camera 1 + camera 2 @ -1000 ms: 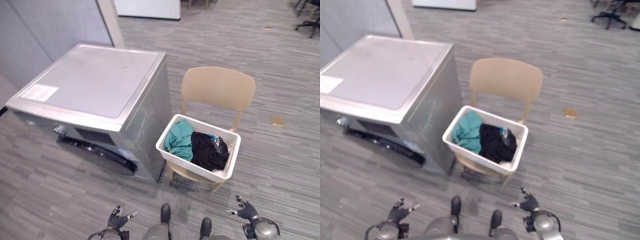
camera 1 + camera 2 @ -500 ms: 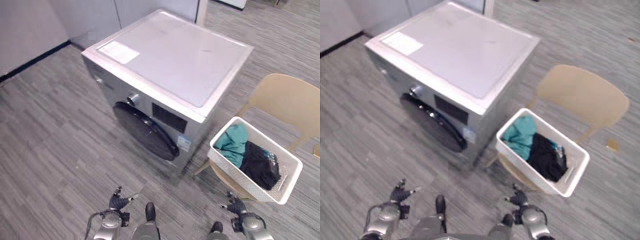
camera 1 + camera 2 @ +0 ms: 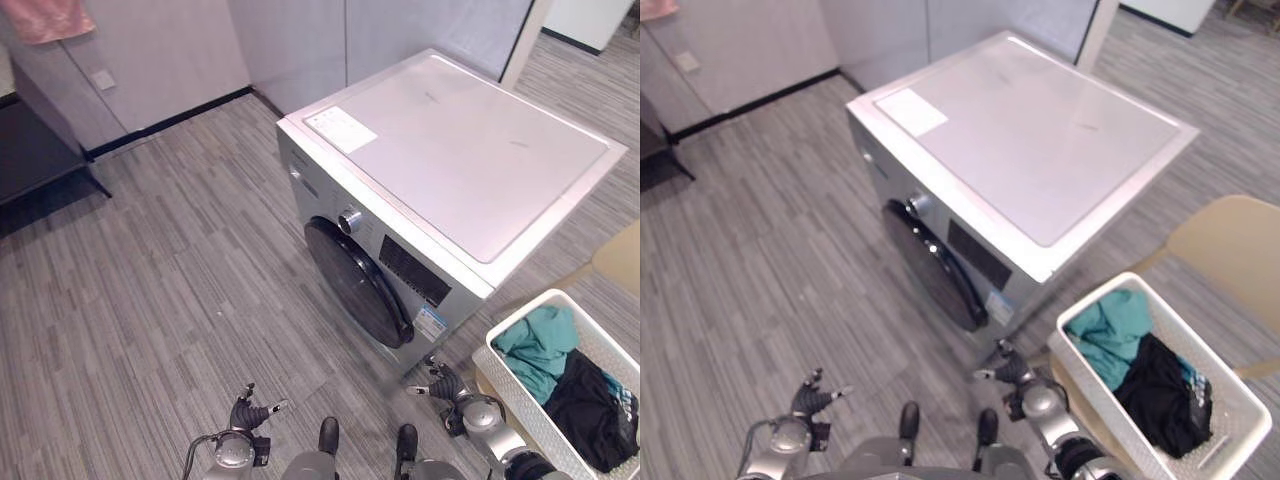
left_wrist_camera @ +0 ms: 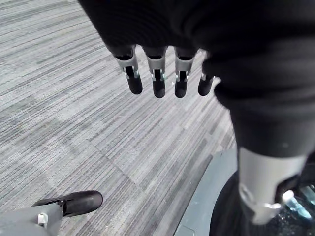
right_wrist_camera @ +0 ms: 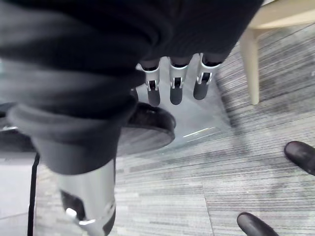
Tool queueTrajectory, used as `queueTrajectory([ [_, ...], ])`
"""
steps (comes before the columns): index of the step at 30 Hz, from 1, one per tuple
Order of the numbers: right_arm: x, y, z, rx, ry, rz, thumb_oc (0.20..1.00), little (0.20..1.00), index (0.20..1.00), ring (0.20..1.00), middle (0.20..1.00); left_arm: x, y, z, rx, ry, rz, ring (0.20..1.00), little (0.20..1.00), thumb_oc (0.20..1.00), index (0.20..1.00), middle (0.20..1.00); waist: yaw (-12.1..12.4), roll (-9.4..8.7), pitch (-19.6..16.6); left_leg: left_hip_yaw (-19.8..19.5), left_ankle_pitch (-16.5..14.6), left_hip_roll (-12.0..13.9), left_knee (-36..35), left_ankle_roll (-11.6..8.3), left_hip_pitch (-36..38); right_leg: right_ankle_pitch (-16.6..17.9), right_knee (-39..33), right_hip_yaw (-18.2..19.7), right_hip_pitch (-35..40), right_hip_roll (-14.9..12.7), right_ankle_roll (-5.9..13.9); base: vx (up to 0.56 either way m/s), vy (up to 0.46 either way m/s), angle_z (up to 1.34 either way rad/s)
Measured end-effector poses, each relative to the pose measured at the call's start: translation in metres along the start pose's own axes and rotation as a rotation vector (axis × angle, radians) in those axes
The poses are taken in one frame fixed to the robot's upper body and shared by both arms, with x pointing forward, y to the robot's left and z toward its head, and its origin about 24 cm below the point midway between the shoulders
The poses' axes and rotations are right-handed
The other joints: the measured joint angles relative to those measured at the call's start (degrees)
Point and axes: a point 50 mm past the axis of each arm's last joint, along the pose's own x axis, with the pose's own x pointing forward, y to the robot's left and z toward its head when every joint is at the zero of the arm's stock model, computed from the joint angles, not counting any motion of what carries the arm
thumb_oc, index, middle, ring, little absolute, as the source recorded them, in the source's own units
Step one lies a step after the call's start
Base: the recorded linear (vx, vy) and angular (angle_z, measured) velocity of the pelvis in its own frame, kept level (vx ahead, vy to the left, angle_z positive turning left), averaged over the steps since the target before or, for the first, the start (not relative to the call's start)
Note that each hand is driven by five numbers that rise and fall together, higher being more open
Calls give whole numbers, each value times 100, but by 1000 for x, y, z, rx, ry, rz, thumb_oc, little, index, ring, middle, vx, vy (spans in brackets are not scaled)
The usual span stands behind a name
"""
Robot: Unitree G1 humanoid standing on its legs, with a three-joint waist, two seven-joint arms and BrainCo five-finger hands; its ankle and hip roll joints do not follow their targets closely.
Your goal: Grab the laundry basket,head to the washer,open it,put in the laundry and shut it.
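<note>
The laundry basket (image 3: 560,385) is sitting ungrabbed on the chair (image 3: 1230,250) beside the shut washer (image 3: 450,200), while the left hand (image 3: 250,415) and right hand (image 3: 445,383) are hanging empty, fingers relaxed apart.

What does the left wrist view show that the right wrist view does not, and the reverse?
Left wrist view: the left robot hand, fingers straight, holding nothing, over bare floor.
Right wrist view: the right robot hand, fingers also straight and holding nothing, with a beige chair leg to one side.
Shared: the same grey striped floor, the dark washer door, and each camera's own open hand.
</note>
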Motion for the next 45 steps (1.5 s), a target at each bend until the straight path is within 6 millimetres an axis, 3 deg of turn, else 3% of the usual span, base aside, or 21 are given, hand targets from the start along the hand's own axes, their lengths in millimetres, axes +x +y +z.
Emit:
queueTrajectory([
  [6,-1,-7,39,-31,-173,-17,1000,1000,1000,1000,1000,-9,0,-20,29,45,-3,1000,1000,1000,1000,1000,40,81,-103,-79,-20,8,-15,-45,39,-20,-2,-96,82,35,-25,20,6,8],
  [8,-4,-17,56,-79,-250,-66,1000,1000,1000,1000,1000,-12,0,-26,28,59,-1,1000,1000,1000,1000,1000,113,101,-130,-76,-21,1,-18,-46,34,-20,-1,-96,80,28,-23,-10,16,0],
  [12,-2,-26,66,-63,-287,-125,1000,1000,1000,1000,1000,-15,1,-29,24,63,2,1000,1000,1000,1000,1000,165,87,-169,-155,2,-9,-23,-69,-88,-17,12,-172,-5,19,-22,-39,39,9],
  [20,10,-29,70,-13,-250,-188,1000,1000,1000,1000,1000,-13,-1,-20,25,29,-8,1000,1000,1000,1000,1000,439,72,-128,-394,181,-53,0,-105,-608,24,29,-424,-418,-27,11,-71,55,16],
  [28,17,-38,87,107,-274,-256,1000,1000,1000,1000,1000,1,4,15,37,-73,0,1000,1000,1000,1000,1000,463,-10,238,-690,280,-101,-13,-220,-1113,55,29,-730,-751,-36,27,-41,58,17],
  [31,17,-31,90,103,-280,-224,1000,1000,1000,1000,1000,4,6,22,39,-91,6,1000,1000,1000,1000,1000,495,-48,312,-706,292,-99,-12,-227,-1170,57,30,-775,-792,-29,30,7,34,4],
  [32,17,-19,94,69,-290,-167,1000,1000,1000,1000,1000,5,5,24,40,-97,4,1000,1000,1000,1000,1000,554,-41,318,-725,293,-105,-2,-226,-1186,57,29,-823,-795,-32,31,-9,-9,20],
  [33,18,12,109,-20,-328,-1,1000,1000,1000,1000,1000,8,0,37,55,-136,-14,1000,1000,1000,1000,1000,872,10,360,-850,310,-97,2,-246,-1223,33,29,-920,-787,-9,-1,-15,-47,31],
  [34,19,24,122,-20,-349,56,1000,1000,1000,1000,1000,8,-3,42,63,-159,-24,1000,1000,1000,1000,1000,1039,37,394,-946,344,-95,3,-270,-1268,23,29,-1045,-790,1,-15,-33,-66,32],
  [37,16,40,192,-60,-504,172,1000,1000,1000,1000,1000,14,-12,69,102,-238,-57,1000,1000,1000,1000,1000,1426,118,677,-1219,422,-51,5,-362,-1278,20,31,-1316,-716,69,-91,-10,-42,56],
  [38,2,43,241,-22,-675,221,1000,1000,1000,1000,1000,15,-13,79,105,-269,-61,1000,1000,1000,1000,1000,1632,149,805,-1376,444,-53,5,-400,-1329,-19,32,-1480,-682,92,-145,21,-63,69],
  [40,-20,49,296,10,-848,263,1000,1000,1000,1000,1000,16,-15,82,109,-278,-67,1000,1000,1000,1000,1000,1882,164,858,-1491,451,-67,6,-416,-1404,-49,33,-1593,-702,107,-171,85,-108,56],
  [41,-55,51,358,44,-1050,297,1000,1000,1000,1000,1000,16,-13,85,98,-281,-68,1000,1000,1000,1000,1000,2065,169,861,-1729,469,-124,6,-442,-1463,-110,32,-1824,-651,93,-153,144,-129,78],
  [43,-83,40,393,96,-1201,281,1000,1000,1000,1000,1000,17,-10,88,105,-293,-63,1000,1000,1000,1000,1000,2167,139,849,-1938,444,-159,5,-474,-1450,-220,31,-1924,-528,66,-111,92,-64,78],
  [45,-109,30,410,153,-1343,259,1000,1000,1000,1000,1000,17,-2,88,121,-299,-47,1000,1000,1000,1000,1000,2316,15,833,-1985,456,-285,7,-461,-1413,-293,31,-1878,-423,-36,-40,28,-9,54],
])
